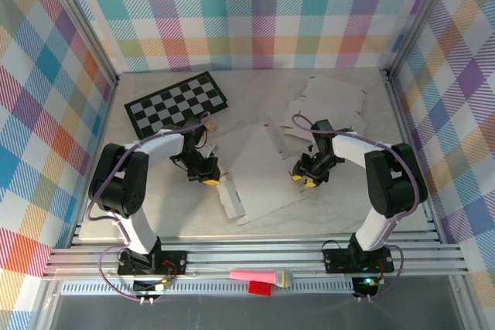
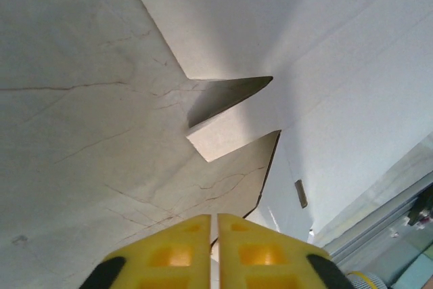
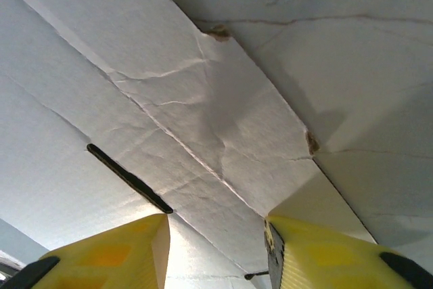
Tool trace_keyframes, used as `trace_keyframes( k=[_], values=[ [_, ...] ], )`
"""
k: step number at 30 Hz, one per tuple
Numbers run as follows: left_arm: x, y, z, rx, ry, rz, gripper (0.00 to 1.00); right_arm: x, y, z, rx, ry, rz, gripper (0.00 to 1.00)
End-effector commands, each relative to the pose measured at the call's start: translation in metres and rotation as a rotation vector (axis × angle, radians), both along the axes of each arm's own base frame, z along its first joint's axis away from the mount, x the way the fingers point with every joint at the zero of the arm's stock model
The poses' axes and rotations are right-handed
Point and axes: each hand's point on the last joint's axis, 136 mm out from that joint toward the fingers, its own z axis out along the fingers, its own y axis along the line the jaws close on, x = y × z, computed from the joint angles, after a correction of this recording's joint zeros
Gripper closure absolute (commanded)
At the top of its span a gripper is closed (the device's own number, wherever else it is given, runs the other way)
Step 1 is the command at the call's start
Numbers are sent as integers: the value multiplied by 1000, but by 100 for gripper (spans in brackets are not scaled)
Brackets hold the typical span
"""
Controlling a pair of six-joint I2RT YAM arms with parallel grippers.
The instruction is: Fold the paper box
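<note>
The white paper box (image 1: 259,171) lies partly folded in the middle of the marble table (image 1: 348,199), with one panel raised. My left gripper (image 1: 207,175) sits at the box's left edge. In the left wrist view its yellow fingers (image 2: 176,252) are closed to a thin slit, and the edge of a box (image 2: 338,65) flap runs into it. My right gripper (image 1: 308,175) is at the box's right edge. Its fingers (image 3: 115,255) stand wide apart over a creased flap (image 3: 203,120), with nothing between them.
A second flat white cardboard blank (image 1: 329,106) lies at the back right. A black-and-white checkerboard (image 1: 176,103) lies at the back left. Plaid walls close in three sides. A pink and red object (image 1: 261,277) rests on the front rail.
</note>
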Motion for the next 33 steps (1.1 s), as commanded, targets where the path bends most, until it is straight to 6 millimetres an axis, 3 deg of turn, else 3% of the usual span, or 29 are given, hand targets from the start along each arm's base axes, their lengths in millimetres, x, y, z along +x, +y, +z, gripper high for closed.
trace_keyframes(
  k=[1, 10, 17, 18, 21, 22, 27, 33],
  values=[
    [-2, -8, 14, -45, 7, 21, 98, 1, -6, -4, -35, 4, 18, 57],
    [3, -17, 30, -78, 13, 118, 100, 3, -9, 34, -25, -73, -50, 54],
    [7, -19, 44, -75, 10, 183, 100, -26, -9, 56, 57, -91, -186, 39],
    [6, -16, 43, -45, 10, 176, 95, -30, -8, 57, 80, -89, -203, 39],
    [4, -11, 34, -8, 11, 150, 61, -37, -5, 57, 120, -91, -226, 39],
    [4, -12, 30, -6, 15, 134, 55, -38, -4, 55, 127, -90, -226, 40],
    [16, -18, 14, 49, -5, 28, 49, -33, -4, 44, 103, -74, -197, 40],
    [43, -15, 7, 90, -61, 158, 48, -19, -3, 36, 74, -82, -169, 40]
  ],
)
